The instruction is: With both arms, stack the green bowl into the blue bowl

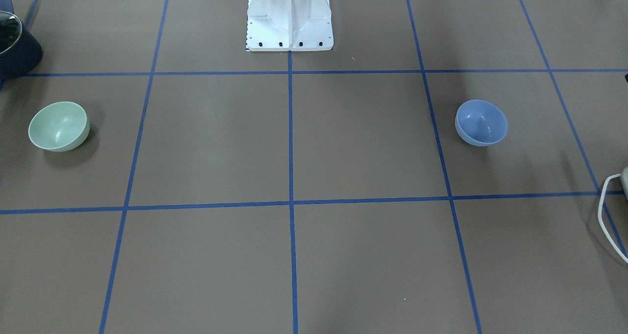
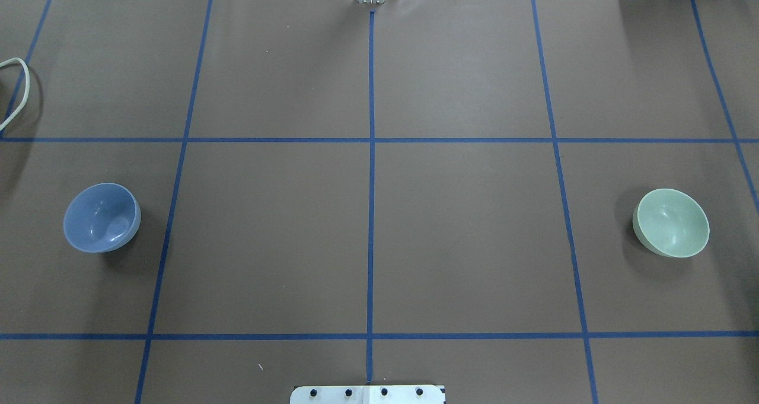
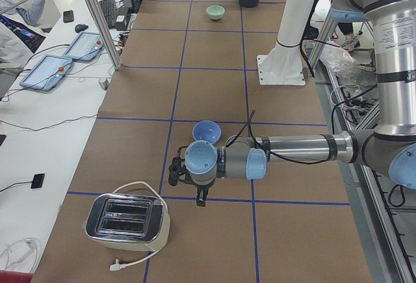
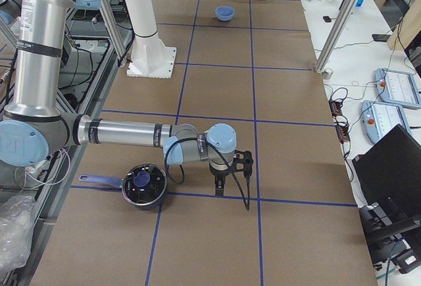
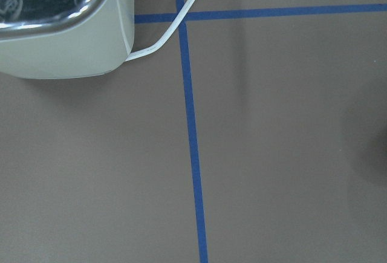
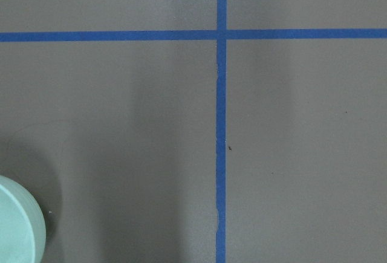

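Green bowl (image 2: 671, 222): pale mint, smooth, glossy, round, deep; mouth up on the tabletop (image 2: 462, 232), robot's right side. Blue bowl (image 2: 102, 218): periwinkle, same shape; left side, well apart. Tabletop: matte brown sheet, blue tape grid (image 2: 371, 214). Left gripper (image 3: 200, 195) near chrome-and-cream toaster (image 3: 127, 223); right gripper (image 4: 220, 184) beside dark lidded pot (image 4: 143, 184); spread of both jaws cannot be told
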`<state>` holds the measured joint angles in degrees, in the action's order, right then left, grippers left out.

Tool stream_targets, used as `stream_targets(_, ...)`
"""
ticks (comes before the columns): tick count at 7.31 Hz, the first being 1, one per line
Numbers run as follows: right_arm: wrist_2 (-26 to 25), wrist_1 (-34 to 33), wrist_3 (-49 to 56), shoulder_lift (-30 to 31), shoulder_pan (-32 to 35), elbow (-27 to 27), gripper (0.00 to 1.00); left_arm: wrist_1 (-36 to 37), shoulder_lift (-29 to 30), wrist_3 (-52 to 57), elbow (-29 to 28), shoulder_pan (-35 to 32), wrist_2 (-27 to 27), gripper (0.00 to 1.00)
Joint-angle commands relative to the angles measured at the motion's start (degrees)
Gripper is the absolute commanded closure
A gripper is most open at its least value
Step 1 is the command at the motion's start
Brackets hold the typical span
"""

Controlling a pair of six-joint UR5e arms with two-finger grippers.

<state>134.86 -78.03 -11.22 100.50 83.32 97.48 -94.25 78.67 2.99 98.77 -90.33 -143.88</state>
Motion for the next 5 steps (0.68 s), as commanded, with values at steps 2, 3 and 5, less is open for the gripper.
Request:
stream_targets(2, 0.31, 0.86, 0.32, -0.22, -0.09, 2.8, 0.0, -0.5, 1.82, -12.0, 4.93, 5.3, -0.43, 0.01)
stream_targets(3, 0.75, 0.43, -0.73, -1.26, -1.05, 2.28, 0.0, -3.72, 2.71, -17.35, 5.29, 8.9, -0.44, 0.01)
stream_targets(5, 2.5, 2.87, -1.27, -1.97, -3.06, 2.98, 0.0, -16.26, 2.72, -32.18, 4.85, 16.46, -0.17, 0.01)
